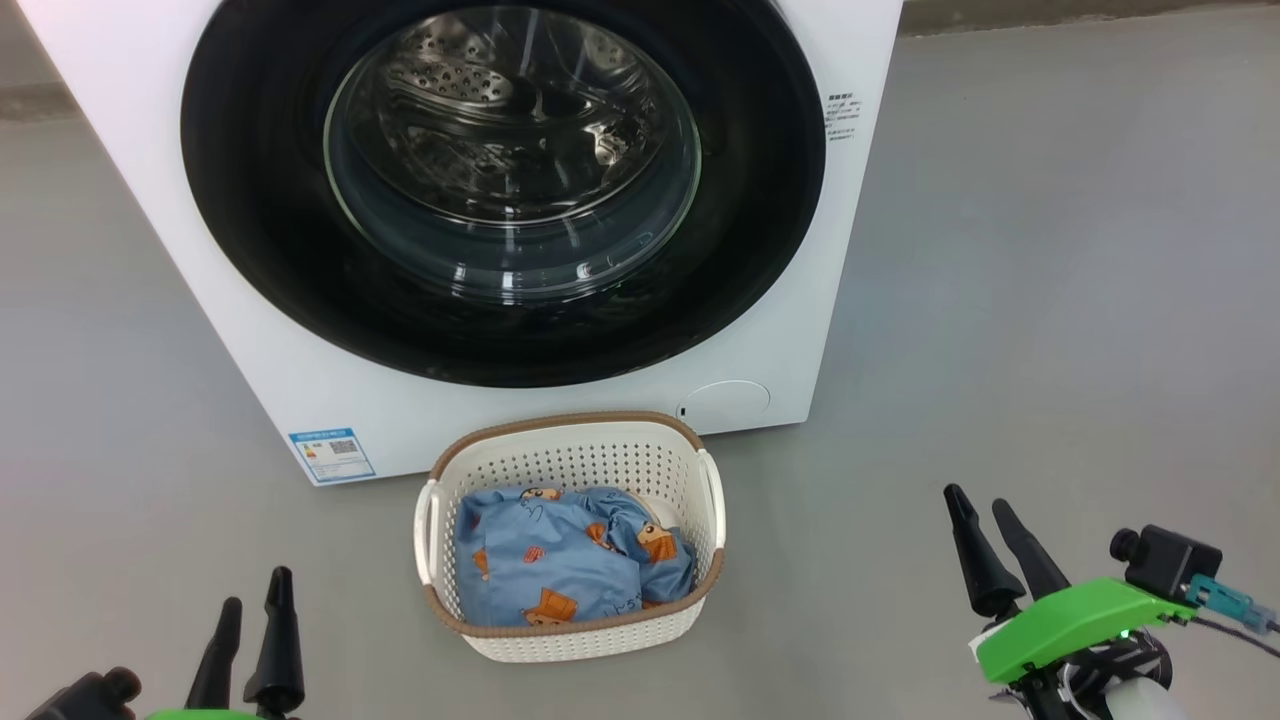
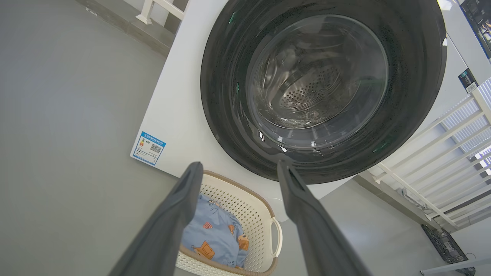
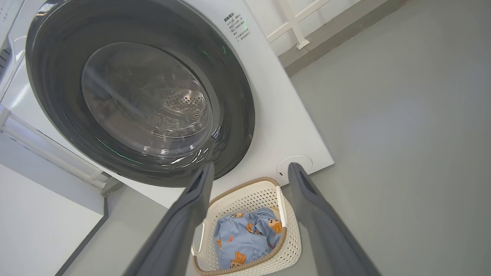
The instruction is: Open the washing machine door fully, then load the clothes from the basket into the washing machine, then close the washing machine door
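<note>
Status: zero of three steps done, by the look of it. The washing machine door point(image 1: 510, 160) sits shut, flush against the front of the washing machine point(image 1: 400, 420), with the steel drum point(image 1: 470, 90) seen through its glass. All the clothes point(image 1: 560, 560) are in the basket point(image 1: 600, 460), a bunched blue heap lying toward the wall nearer the hands. Nothing can be made out in the drum. Left hand point(image 1: 257, 588) has its fingers point(image 2: 168, 222) apart and carries nothing. Right hand point(image 1: 978, 497) is the same, fingers apart and empty. Both are held well above the floor point(image 1: 1050, 300), touching nothing. The basket stands on the floor ahead of and between the two hands: forward and right of the left hand, forward and left of the right hand, well apart from each. The door is farther out past the basket and higher than both hands, and each wrist view looks along its fingers at the door's lower rim. The basket's far wall is just beside the machine's front, below the door, with the round filter cap point(image 1: 725, 400) just past its right corner. Left to do: swing the door fully open, move the clothes into the drum, shut the door. Judgement: the door comes first, and the basket so close under it may crowd the swing. Which side holds the catch cannot be told from here.
</note>
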Controlling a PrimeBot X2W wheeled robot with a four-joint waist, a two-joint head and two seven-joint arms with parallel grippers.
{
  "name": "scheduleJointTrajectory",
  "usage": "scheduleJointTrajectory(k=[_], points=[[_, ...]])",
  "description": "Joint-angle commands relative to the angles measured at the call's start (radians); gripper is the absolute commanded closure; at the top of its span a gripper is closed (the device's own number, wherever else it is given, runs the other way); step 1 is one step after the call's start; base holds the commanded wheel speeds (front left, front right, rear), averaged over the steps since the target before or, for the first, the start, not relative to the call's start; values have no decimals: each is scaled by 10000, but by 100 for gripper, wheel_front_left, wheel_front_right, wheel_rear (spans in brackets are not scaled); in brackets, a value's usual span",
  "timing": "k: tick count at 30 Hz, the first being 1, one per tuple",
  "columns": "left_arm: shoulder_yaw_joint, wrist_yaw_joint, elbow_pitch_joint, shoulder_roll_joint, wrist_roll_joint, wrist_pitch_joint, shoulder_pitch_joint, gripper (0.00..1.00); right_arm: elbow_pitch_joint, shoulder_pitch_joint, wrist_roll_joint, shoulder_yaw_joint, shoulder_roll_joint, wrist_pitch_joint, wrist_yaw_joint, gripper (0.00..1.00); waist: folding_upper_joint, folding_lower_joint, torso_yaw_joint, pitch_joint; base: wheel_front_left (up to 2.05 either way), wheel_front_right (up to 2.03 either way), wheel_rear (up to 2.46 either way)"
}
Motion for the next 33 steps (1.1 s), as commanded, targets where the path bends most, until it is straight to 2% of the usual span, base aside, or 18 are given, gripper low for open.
scheduleJointTrajectory(k=[1,18,33], points=[[210,-59,-168,198,398,-181,-441,0,-124,-654,-425,237,-130,-160,-8,0,-1,0,-7,-10,0,0,0],[276,-38,-159,238,2407,-657,-452,0,334,-1197,-2266,599,-251,-628,-9,0,-1,0,-14,-90,0,0,0],[206,-65,-76,366,4392,-1133,-426,0,1302,-1786,-4040,1220,-476,-1096,-11,0,-1,0,-54,-74,0,0,0]])
